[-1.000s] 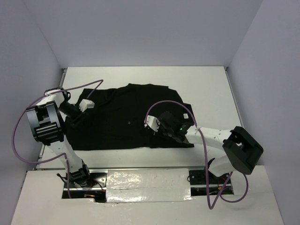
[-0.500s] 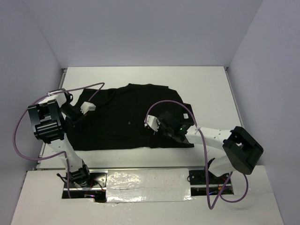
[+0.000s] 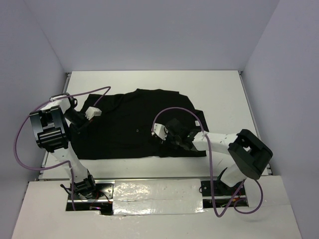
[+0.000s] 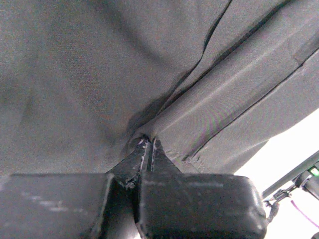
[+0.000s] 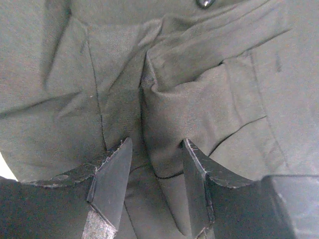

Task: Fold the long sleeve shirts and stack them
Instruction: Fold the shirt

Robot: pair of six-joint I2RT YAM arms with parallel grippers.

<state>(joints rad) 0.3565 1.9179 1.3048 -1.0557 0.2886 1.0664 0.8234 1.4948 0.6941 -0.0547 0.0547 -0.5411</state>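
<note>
The left fingers point(image 4: 148, 149) are pressed tight together on a little fold of the black shirt point(image 3: 129, 130), near its left edge. The shirt lies spread out on the white tabletop point(image 3: 219, 92), in the middle between the two arms. The right fingers point(image 3: 155, 133) are over the right part of the shirt and stand apart, with a soft ridge of cloth between them; they are not pinching it. I think a few things could go wrong. The left pinch is only at the very tips, so the cloth could slip out if that arm pulls hard. If the left arm pulls while the right one holds nothing, the shirt could slide over and bunch up. The right fingers could also grab too many layers when they close. The top view shows the whole shirt and both arms, but not the fingertips. Only the wrist views show the tight pinch and the open gap.
</note>
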